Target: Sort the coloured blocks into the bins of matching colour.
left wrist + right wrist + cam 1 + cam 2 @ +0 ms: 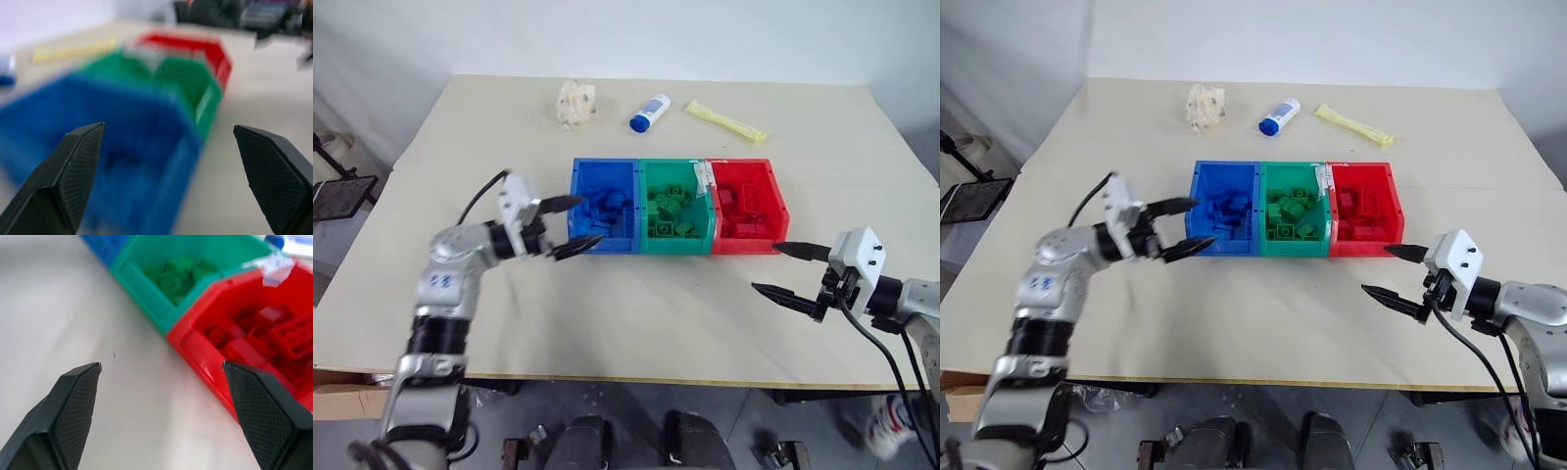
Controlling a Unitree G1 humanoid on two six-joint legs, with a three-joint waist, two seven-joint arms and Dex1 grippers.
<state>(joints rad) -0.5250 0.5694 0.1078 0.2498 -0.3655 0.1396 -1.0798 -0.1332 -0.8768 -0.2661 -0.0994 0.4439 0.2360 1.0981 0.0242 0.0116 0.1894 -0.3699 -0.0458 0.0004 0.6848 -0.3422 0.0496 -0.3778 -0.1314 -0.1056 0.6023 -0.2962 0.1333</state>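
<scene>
A pale bench stands against a plain light wall. Near its middle three bins sit in a row, touching side by side: the blue bin toward the left edge, the green bin in the centre, the red bin toward the right edge. Blue blocks lie in the blue bin, green blocks in the green one and red blocks in the red one; the bare bench around the bins carries no loose block that can be made out.

Along the far edge lie a crumpled pale wrapper, a white bottle with a blue cap on its side, and a thin yellow packet.

The left tool hangs just at the blue bin's left wall, released, its fingers spread wide with nothing between them. The right tool hovers over the bench off the red bin's near right corner, clear of it, also released and empty
</scene>
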